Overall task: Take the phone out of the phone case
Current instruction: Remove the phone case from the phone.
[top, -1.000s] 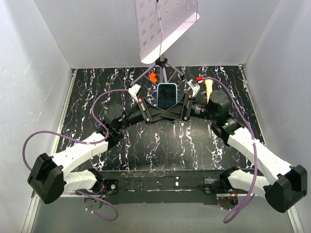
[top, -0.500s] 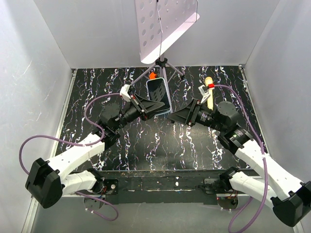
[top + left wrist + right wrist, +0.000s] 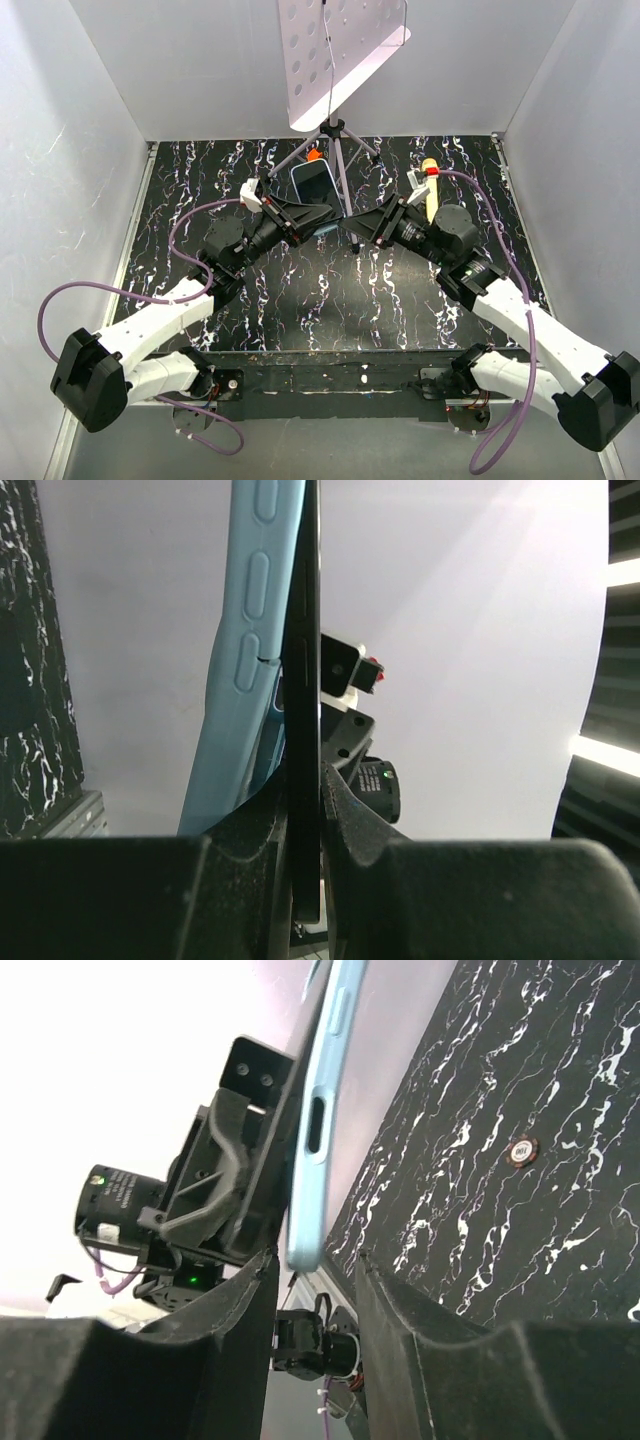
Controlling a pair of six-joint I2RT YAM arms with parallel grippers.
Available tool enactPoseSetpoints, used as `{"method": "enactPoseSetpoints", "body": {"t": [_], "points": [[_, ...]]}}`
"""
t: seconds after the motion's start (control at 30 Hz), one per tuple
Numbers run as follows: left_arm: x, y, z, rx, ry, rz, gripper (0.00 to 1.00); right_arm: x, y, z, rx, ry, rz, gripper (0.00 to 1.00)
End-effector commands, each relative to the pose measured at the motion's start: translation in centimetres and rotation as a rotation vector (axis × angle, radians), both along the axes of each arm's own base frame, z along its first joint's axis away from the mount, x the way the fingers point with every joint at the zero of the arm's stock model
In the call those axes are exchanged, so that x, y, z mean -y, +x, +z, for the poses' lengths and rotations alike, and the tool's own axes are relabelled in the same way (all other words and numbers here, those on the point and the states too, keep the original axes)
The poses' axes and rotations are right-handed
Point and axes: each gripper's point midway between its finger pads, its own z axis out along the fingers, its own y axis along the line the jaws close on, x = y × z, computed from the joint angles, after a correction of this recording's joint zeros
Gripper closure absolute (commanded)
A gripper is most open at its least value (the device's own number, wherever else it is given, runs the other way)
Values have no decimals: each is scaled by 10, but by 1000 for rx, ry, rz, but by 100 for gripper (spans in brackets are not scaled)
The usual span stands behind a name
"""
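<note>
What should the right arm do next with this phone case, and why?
Probably close the right gripper on the phone case: its end sits between the open jaws, while the left gripper clamps the phone, with the case bowed away from it.

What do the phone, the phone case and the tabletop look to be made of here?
Phone: glossy, glass-like dark screen, with a sheen in the top view. Phone case: probably soft matte silicone or rubbery plastic; light blue, moulded button bumps, bowing away from the phone's edge. Tabletop: black with white marble veining, likely a printed surface.
</note>
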Motion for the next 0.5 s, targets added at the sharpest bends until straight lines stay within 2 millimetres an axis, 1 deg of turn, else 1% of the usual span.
{"method": "enactPoseSetpoints", "body": {"t": [0.0,0.2,0.27,0.3,0.33,0.37,0.4,0.43,0.47], "points": [[-9,-14,42,115,-105,-9,100,-7,13,24,39,62,-38,59],[-9,-14,43,116,-120,-12,100,-23,23,18,10,50,-46,60],[-10,-14,43,115,-125,-7,100,-23,30,12,7,20,-75,69],[-11,-14,43,114,-124,-2,100,-19,36,0,-17,-29,-112,77],[-12,-14,44,117,-123,3,100,-8,50,-12,-54,-95,-214,91],[-13,-15,44,121,-116,10,100,13,64,-38,-127,-207,-350,99],[-15,-14,44,123,-109,20,100,35,67,-66,-209,-347,-446,99],[-16,-15,43,122,-98,24,100,57,71,-84,-246,-451,-546,99],[-17,-16,44,132,-87,33,100,76,69,-102,-274,-548,-607,99]]}}
